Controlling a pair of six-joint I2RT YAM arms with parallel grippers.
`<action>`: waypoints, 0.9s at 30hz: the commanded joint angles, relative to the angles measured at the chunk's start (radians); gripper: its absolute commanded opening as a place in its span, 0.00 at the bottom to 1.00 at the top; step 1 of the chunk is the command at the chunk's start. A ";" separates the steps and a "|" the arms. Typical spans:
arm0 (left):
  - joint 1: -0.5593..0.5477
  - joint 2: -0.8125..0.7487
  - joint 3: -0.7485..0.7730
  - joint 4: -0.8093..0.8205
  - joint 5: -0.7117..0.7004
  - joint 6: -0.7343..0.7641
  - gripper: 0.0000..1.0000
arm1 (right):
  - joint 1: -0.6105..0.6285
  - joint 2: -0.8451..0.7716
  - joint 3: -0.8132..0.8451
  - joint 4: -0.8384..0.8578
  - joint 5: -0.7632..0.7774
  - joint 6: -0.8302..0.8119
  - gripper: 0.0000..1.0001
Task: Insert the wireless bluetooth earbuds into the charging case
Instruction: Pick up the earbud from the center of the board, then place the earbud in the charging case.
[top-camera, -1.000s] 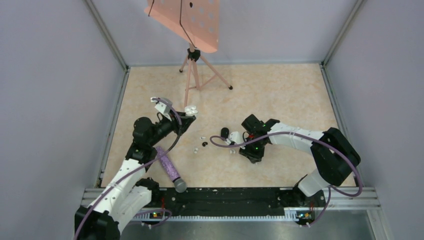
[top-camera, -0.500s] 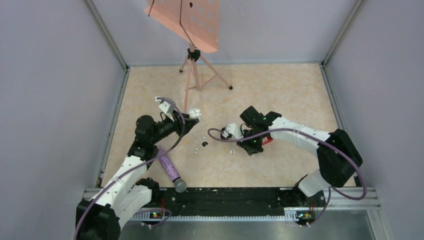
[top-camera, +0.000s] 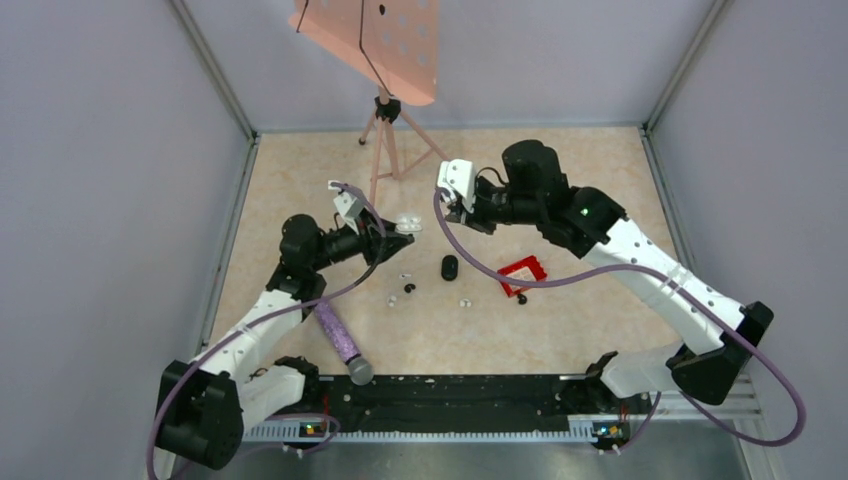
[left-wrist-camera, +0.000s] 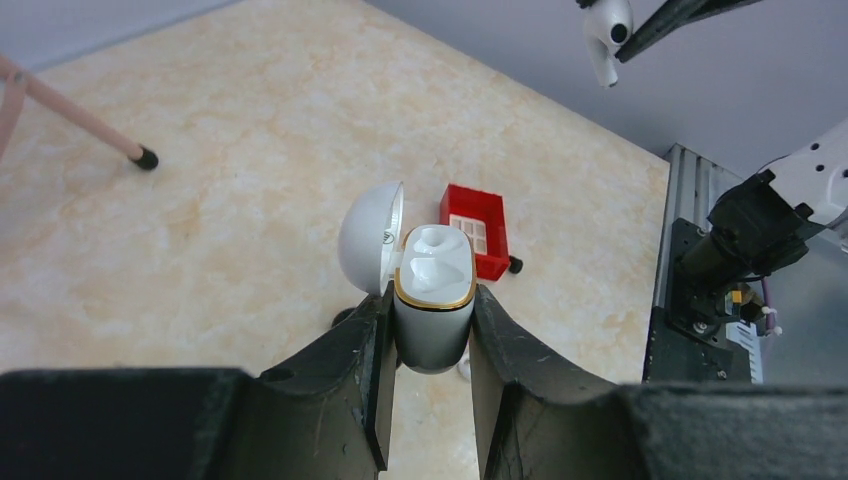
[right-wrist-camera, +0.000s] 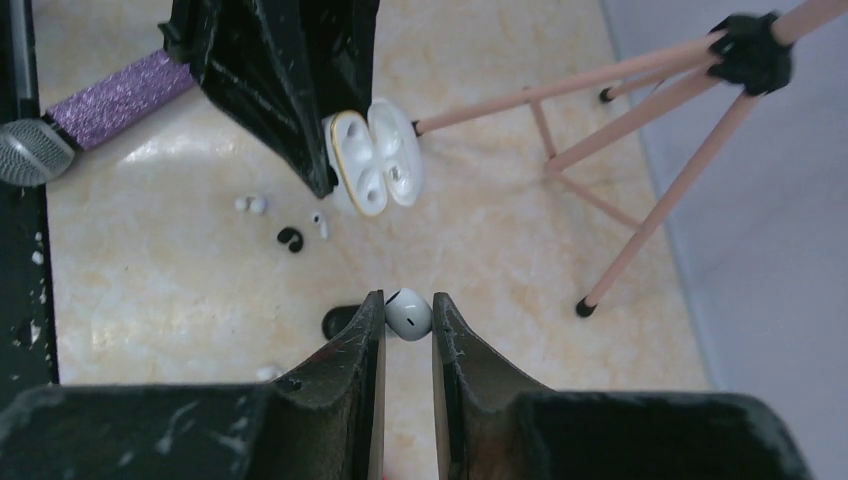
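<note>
above the table (top-camera: 300, 170), at left, the left gripper (left-wrist-camera: 432, 335) pinched the open charging case (left-wrist-camera: 435, 272); farther right, the right gripper (right-wrist-camera: 405, 300) clamped one earbud (right-wrist-camera: 409, 313); its stem should line up over a well before lowering slowly.

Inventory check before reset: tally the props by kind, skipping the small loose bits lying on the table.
charging case: 2
earbud in the right pincer: 1
purple microphone: 1
red basket: 1
pink music stand: 1
total: 6
</note>
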 joint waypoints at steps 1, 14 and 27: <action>-0.026 -0.010 0.085 0.100 0.020 0.025 0.00 | 0.054 0.001 0.063 0.134 0.066 0.004 0.00; -0.034 -0.050 0.140 0.123 -0.062 -0.106 0.00 | 0.191 0.031 0.045 0.397 0.370 -0.007 0.00; -0.033 -0.080 0.170 0.122 -0.127 -0.215 0.00 | 0.234 0.026 -0.024 0.509 0.385 0.001 0.00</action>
